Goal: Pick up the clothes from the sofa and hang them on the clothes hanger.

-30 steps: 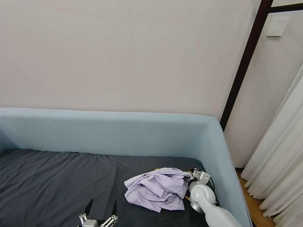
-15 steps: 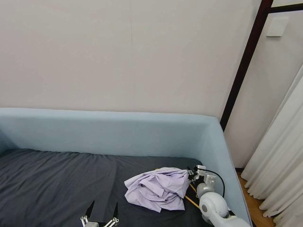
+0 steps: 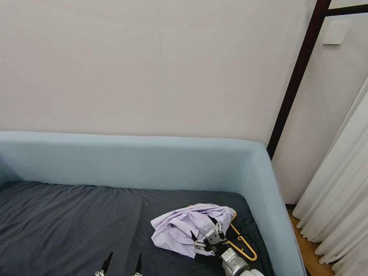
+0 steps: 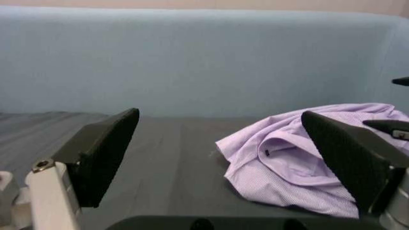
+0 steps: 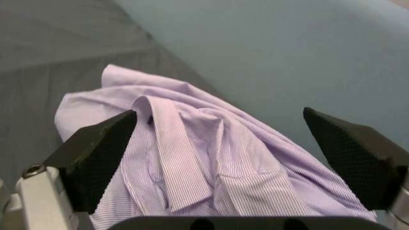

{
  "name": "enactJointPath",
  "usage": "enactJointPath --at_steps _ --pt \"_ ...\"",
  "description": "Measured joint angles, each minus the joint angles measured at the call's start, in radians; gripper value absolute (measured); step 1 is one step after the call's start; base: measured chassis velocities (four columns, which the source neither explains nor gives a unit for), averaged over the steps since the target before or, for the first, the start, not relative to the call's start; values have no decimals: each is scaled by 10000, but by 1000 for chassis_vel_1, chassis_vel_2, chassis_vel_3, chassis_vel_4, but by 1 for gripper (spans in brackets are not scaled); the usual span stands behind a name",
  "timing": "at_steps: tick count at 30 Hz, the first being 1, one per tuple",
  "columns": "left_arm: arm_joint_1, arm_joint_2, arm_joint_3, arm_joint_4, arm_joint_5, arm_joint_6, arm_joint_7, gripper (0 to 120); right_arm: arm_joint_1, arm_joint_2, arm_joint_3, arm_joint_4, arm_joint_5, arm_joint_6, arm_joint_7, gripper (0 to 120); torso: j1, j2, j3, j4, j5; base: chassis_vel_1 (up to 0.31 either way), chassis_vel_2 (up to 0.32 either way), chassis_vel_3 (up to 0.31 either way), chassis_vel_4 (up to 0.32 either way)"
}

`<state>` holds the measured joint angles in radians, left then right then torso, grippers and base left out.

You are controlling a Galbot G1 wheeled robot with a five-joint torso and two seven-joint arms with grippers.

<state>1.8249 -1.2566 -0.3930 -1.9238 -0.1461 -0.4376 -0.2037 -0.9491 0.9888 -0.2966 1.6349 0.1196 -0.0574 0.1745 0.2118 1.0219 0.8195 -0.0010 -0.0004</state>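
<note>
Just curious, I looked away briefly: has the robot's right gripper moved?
Yes. The right gripper has swung away from the light blue sofa's right side wall, leftward over the crumpled lilac striped shirt.

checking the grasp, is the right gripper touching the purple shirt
No. Head view: open right gripper overlaps the purple shirt but is held clear above it.

The shirt (image 5: 191, 163) is pale lilac with fine darker pinstripes. The sofa seat (image 3: 57, 224) is charcoal grey, and the sofa back (image 3: 144, 161) is a soft light blue. The hanger (image 3: 244, 248) is yellow-orange. The left tool (image 4: 219, 114) and the right tool (image 5: 219, 114) both have matt black fingers on silver-white bodies. The wall (image 3: 144, 69) is plain off-white, the door frame (image 3: 296, 80) dark brown and the curtain (image 3: 345, 190) white.
</note>
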Motion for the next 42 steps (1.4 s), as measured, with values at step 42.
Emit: enactJointPath --at_steps 42 --pt "61 -116 -73 89 -125 -371 100 100 1910 797 -2763 -2495 -4431 -3437 1065 100 1 -1 1 -3 -3 0 0 0 0"
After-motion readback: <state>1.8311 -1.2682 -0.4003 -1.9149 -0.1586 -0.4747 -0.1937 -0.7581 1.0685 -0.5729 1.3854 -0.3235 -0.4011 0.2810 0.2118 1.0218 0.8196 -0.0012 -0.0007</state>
